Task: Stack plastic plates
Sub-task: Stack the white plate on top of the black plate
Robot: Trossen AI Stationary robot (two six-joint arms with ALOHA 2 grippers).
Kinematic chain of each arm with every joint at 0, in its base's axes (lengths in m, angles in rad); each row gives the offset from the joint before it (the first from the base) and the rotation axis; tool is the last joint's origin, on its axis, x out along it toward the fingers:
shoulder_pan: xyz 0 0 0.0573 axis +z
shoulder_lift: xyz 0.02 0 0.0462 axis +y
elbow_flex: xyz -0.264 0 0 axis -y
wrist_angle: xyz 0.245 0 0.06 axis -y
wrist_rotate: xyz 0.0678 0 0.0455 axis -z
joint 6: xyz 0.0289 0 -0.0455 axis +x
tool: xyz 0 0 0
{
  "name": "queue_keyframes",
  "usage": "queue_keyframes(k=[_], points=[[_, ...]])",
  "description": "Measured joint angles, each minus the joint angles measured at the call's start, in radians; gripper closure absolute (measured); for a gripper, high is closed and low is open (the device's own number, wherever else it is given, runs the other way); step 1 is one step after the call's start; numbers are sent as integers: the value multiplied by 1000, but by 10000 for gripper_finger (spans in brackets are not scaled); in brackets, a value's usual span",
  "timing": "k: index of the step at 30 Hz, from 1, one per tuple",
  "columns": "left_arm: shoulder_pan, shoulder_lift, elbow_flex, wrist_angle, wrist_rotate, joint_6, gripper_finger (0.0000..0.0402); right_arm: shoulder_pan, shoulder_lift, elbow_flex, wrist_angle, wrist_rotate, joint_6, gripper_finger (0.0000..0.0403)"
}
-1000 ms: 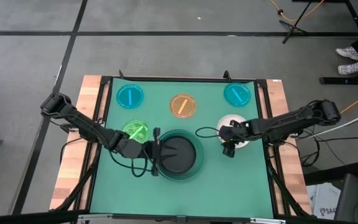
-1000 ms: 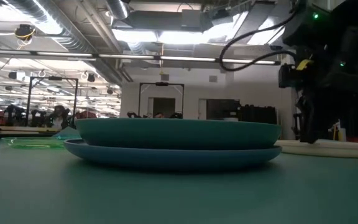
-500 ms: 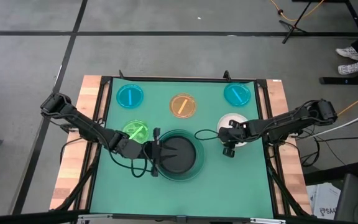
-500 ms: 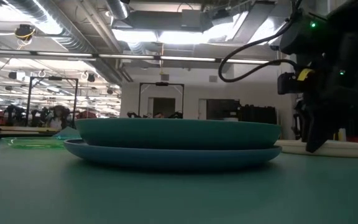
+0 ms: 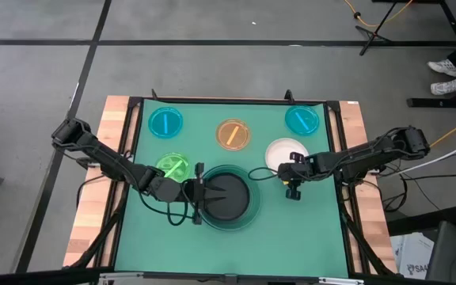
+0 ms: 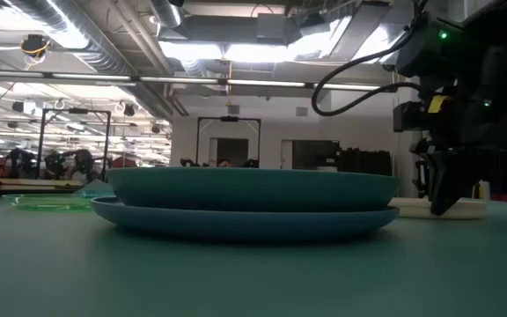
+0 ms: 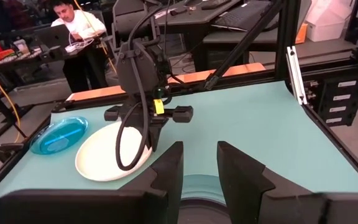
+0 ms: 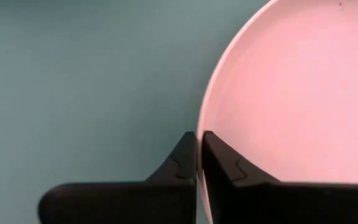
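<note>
Green tabletop (image 5: 315,222): your right pincer (image 5: 290,176) pinches the white plate (image 5: 282,150)'s five-o'clock rim; lift it next onto the stack (image 5: 240,218). Left pincer (image 5: 199,196) rests slightly spread at the stack's nine-o'clock edge.

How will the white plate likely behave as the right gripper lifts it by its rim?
The white plate looks thin and shallow, so probably light and fairly stiff. The right gripper pinches only its edge, so it may tilt or slip on the smooth plastic.
</note>
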Motion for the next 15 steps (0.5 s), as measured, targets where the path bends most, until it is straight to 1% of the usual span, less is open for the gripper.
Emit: queue_keyframes(k=[4,9,15], points=[[0,0,0,0,0,-1,310,0,0,28,-37,-1,-23,399],[0,0,0,0,0,-2,310,0,0,107,-91,-1,-66,401],[-5,0,0,0,0,1,310,15,0,194,-87,1,-100,402]])
